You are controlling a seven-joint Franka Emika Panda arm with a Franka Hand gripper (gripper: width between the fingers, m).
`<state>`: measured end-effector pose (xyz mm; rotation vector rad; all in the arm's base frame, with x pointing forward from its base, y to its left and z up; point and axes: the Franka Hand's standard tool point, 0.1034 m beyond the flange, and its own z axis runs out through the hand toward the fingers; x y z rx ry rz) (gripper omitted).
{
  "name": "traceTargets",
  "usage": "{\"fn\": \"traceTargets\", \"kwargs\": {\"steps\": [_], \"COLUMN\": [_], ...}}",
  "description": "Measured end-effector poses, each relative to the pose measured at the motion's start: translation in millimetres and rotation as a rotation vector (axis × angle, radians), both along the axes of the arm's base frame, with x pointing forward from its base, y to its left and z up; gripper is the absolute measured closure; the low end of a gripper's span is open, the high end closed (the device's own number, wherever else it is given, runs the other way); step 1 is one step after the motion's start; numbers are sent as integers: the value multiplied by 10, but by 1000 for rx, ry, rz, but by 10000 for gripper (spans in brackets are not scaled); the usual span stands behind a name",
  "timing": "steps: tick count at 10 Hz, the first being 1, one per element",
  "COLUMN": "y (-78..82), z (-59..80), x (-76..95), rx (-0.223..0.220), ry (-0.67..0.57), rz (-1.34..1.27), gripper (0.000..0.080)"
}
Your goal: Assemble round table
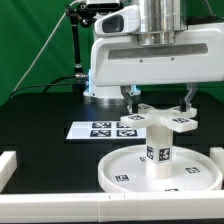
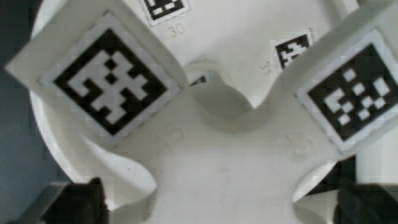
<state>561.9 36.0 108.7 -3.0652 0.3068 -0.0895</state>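
Hanging straight down over the table's middle, gripper (image 1: 160, 103) with fingers spread either side of the cross-shaped foot piece (image 1: 163, 121), jaws apart with gaps showing in the exterior view, so open rather than clamped; dark fingertips (image 2: 75, 199) low in the wrist view, flanking the cross's arms. All matte white plastic with square black-and-white tags: foot piece seated atop the short thick square leg (image 1: 158, 152), upright on the rimmed round disc (image 1: 128, 170). Beyond, toward the exterior view's left, the marker board (image 1: 100, 129) flat on black cloth; white bars (image 1: 12, 165) along the near edges, bare cloth between.
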Motion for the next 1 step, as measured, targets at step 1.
{"fn": "traceTargets", "kwargs": {"steps": [1], "y": [2], "z": [-9], "x": [-2], "rx": [0], "ry": [1], "rz": [0], "gripper": [151]}}
